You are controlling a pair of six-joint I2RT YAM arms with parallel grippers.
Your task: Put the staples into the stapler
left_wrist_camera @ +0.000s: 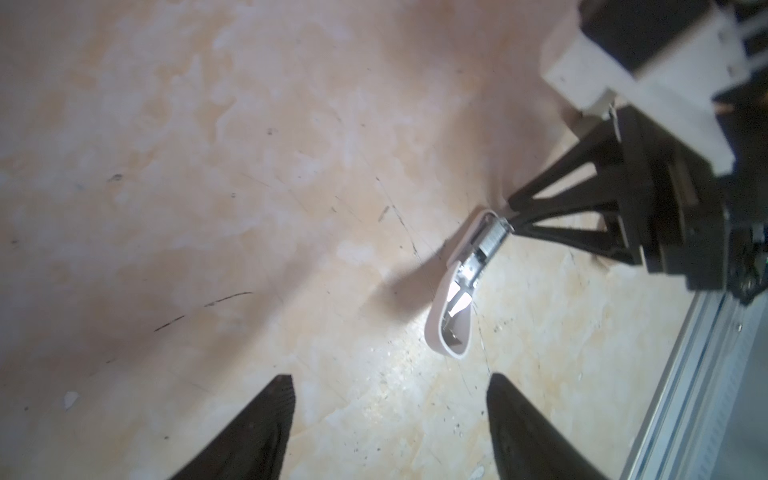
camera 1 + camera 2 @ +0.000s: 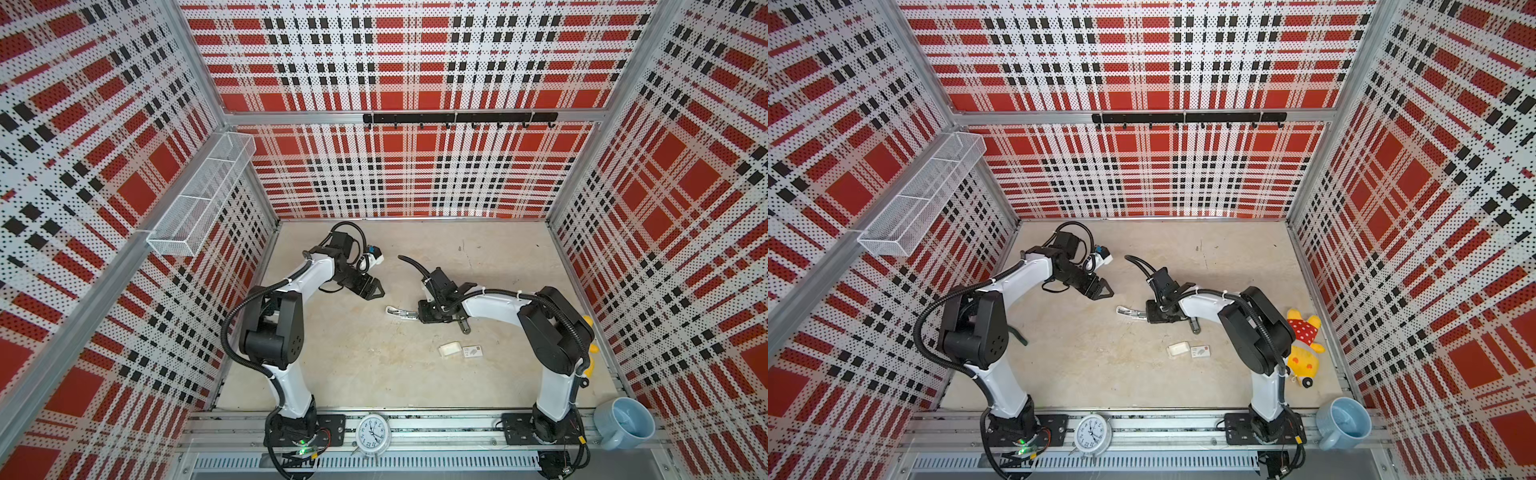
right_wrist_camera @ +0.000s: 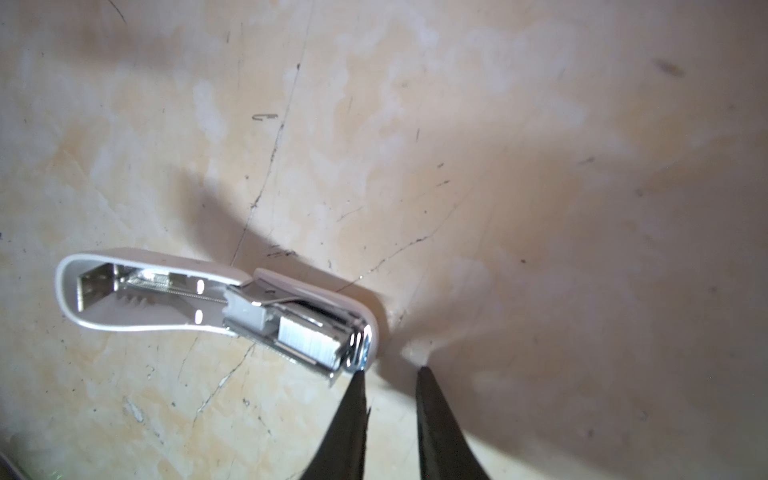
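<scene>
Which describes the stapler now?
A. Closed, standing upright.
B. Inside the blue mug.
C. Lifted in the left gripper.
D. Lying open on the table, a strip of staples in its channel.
D: the right wrist view shows the stapler hinged open on the table, with the staples sitting in its metal channel; the left gripper is open and empty.
</scene>
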